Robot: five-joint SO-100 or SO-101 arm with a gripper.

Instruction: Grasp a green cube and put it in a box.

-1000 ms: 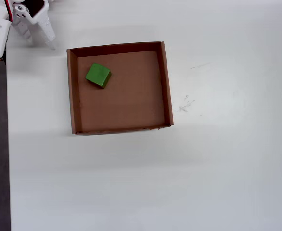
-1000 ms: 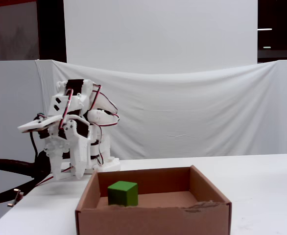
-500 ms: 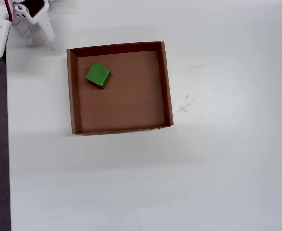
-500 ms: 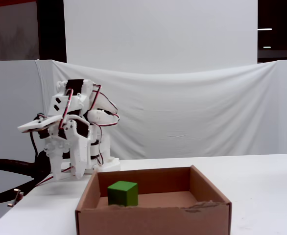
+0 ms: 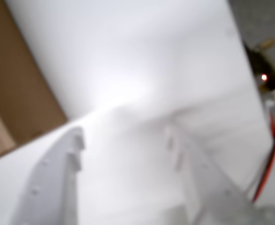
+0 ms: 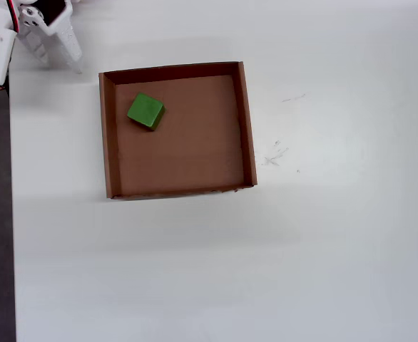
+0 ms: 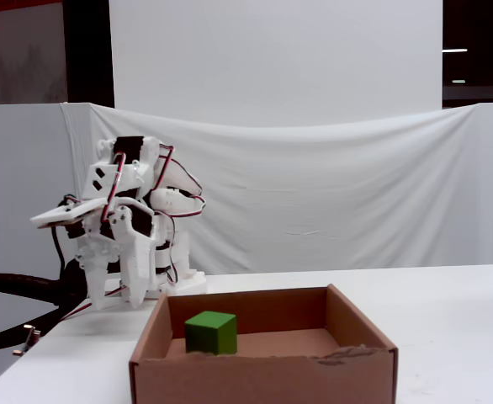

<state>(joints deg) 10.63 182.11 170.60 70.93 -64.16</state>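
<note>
Spread fingers (image 5: pixel 72 154) over white table (image 5: pixel 142 56)

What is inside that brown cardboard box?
Only the green cube, resting on the floor of the box near one corner in the overhead view; the rest is bare cardboard. The floor directly under the cube is covered and cannot be seen.

Wrist view's all blur for me: gripper (image 5: pixel 123 140) fingers soft, box (image 5: pixel 15 89) cut by left edge. Overhead crops the arm (image 6: pixel 31 28) at top-left. Fixed view: box (image 7: pixel 255 374) bottom cut off, near wall hides cube (image 7: pixel 210 332) base.
</note>
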